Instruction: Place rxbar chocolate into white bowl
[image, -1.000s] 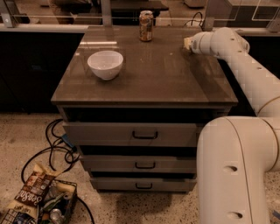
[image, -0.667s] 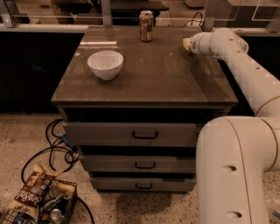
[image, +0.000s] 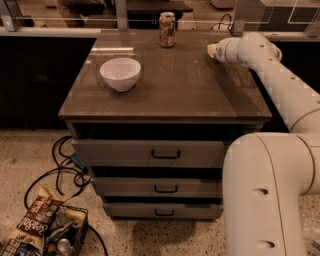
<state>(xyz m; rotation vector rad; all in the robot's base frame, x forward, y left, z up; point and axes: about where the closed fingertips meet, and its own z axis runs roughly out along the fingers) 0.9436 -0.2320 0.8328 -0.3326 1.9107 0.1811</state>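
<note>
Jaws hang over the tabletop's (image: 200, 95) back corner, well apart from white bowl (image: 120, 73).

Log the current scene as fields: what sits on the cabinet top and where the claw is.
cabinet top: dark, glossy; three drawers below
white bowl: left side of top, upright, nothing seen inside
can: upright, back edge, near centre
claw: back right of top, apart from bowl and can
rxbar chocolate: not visible in this view
floor: snack bag, lower left
</note>
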